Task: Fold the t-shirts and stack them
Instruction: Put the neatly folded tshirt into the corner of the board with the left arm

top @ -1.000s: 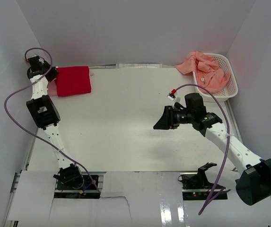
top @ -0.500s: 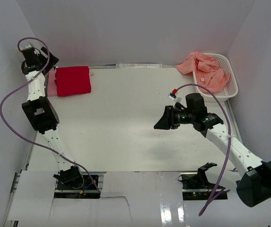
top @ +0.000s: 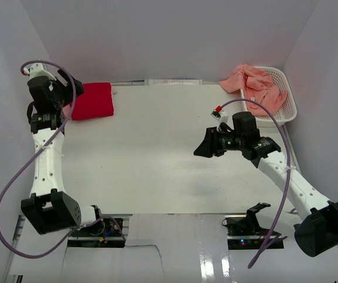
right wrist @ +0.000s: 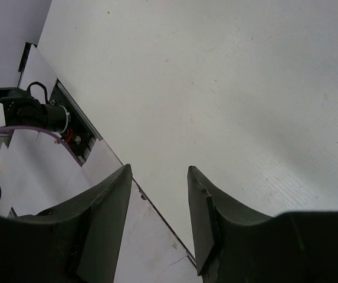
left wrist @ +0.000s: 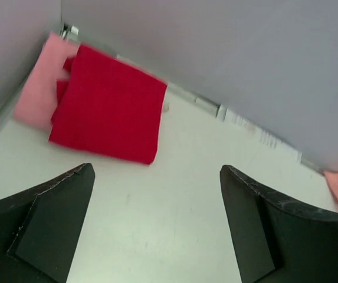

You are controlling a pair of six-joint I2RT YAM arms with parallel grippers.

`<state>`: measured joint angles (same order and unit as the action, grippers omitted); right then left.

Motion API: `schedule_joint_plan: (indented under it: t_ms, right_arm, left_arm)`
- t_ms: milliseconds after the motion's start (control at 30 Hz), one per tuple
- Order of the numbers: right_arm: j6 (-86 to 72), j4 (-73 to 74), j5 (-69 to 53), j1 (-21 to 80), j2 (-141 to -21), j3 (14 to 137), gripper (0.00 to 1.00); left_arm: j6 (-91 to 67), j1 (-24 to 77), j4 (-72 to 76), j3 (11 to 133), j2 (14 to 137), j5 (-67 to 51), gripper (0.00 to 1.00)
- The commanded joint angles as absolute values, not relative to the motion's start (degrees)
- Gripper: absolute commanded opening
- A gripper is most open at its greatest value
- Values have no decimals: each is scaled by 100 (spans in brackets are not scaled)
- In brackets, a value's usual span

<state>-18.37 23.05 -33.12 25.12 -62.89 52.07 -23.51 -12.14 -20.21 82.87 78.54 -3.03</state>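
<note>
The left claw (left wrist: pixel 156 177) is hanging with its jaws wide apart and nothing between them. The red shirt (left wrist: pixel 107 109) is lying folded just ahead of and below it. That shirt is resting on the pink shirt (left wrist: pixel 39 88), whose edge is showing out beyond it on the claw's left. This stack looks done, so the step in hand is probably fetching the next shirt.

The right claw (right wrist: pixel 160 174) is hovering over bare table (top: pixel 157 153), jaws partly apart and gripping nothing. It is pointing away from the salmon shirts (top: pixel 254 85). These are lying bunched behind it, well apart from it, in the basket (top: pixel 289 103), with one spilling over the rim on the claw's side.

To do this well, the right claw should be turning round toward that spilling shirt, since it is the nearest cloth and the easiest to reach. It should be opening wider before coming down, then pinching one layer near an edge or collar rather than the middle of the heap. That way only one shirt should be coming out. Lifting slowly and high should keep the cloth from snagging on the lattice or dragging the basket along.

The left claw should be keeping clear of the stack, so nothing is nudging the red shirt askew.
</note>
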Motion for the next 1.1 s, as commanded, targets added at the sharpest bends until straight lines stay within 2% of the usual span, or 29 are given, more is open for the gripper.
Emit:
schedule_joint_plan:
  t_ms: [0, 167, 333, 533, 1067]
  right_arm:
    - [-1591, 2347, -3296, 2505, -6311, 5467, 49]
    - [-1494, 2197, -3217, 2505, -6162, 5169, 59]
    - [-1512, 1907, -3261, 2505, -6091, 4957, 61]
    - [-1564, 1609, -3348, 2505, -5985, 4755, 62]
    - [-1573, 1573, -3322, 2505, -6003, 4772, 61]
  left_arm:
    - [-2250, -1275, -2294, 7148, 7115, -526, 98]
    - [-2496, -1187, -2180, 5627, 5759, -1669, 98]
    - [-2207, -1143, -2538, 4791, 4660, -1960, 98]
    - [-1969, -1134, -3032, 4895, 4403, -1766, 98]
    - [-1810, -1134, -3006, 4904, 4641, -1925, 98]
